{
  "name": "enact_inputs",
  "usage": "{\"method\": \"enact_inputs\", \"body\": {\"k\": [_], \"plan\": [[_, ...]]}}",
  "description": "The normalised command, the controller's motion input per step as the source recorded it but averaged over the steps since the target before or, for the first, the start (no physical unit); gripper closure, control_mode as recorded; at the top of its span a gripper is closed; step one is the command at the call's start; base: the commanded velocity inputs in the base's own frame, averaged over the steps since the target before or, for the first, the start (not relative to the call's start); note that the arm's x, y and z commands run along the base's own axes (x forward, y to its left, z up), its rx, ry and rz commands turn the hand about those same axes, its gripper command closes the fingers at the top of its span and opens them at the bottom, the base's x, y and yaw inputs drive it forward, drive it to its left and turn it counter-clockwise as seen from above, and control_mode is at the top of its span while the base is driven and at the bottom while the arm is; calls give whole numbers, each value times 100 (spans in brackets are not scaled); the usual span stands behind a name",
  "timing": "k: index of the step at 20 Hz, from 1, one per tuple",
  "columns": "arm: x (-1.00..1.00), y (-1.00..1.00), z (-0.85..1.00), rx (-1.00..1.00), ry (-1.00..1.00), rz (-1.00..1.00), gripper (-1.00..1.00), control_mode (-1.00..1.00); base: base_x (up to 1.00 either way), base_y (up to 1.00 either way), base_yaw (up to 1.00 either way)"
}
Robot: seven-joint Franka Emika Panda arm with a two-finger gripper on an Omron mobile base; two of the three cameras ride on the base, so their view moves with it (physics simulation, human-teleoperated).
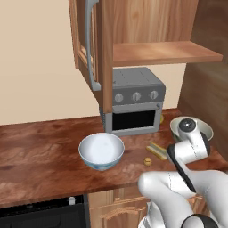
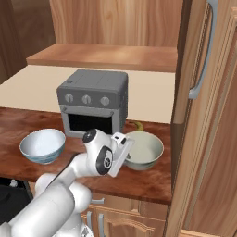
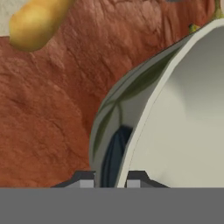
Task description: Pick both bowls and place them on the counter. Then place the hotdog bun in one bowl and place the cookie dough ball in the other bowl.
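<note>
A pale grey-green bowl [image 1: 205, 128] [image 2: 144, 149] [image 3: 183, 109] sits on the wooden counter [image 1: 40, 151] at the right. My gripper [image 3: 110, 180] [image 2: 127, 149] straddles its near rim, one finger inside and one outside, pressed against the wall. A white bowl with a blue outside [image 1: 101, 150] [image 2: 42, 145] stands to the left in front of the toaster oven. The hotdog bun [image 1: 156, 150] [image 3: 37, 19] lies on the counter between the bowls, and the small cookie dough ball [image 1: 147, 161] rests just in front of it.
A grey toaster oven [image 1: 136, 100] [image 2: 92, 102] stands at the back against the wall. An open cabinet door [image 1: 89, 44] [image 2: 203, 69] hangs above the counter, with a shelf [image 1: 164, 53] over the oven. A yellow fruit [image 2: 137, 125] lies behind the grey-green bowl.
</note>
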Motion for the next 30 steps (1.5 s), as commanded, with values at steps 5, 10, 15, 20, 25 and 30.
{"method": "enact_inputs", "body": {"k": [5, 10, 15, 20, 25, 30], "plan": [[0, 0, -45, 0, 3, 0, 100, -100, 0, 0, 0], [3, 0, -43, 0, 5, 0, 100, -100, 0, 0, 0], [1, 0, -37, 0, 4, 0, 100, -100, 0, 0, 0], [0, 0, -34, 0, 5, 0, -100, -100, 0, 0, 0], [-2, 2, -12, 2, 0, 0, -100, -100, 0, 0, 0], [-11, 43, 14, 1, 1, 0, -100, -100, 0, 0, 0]]}}
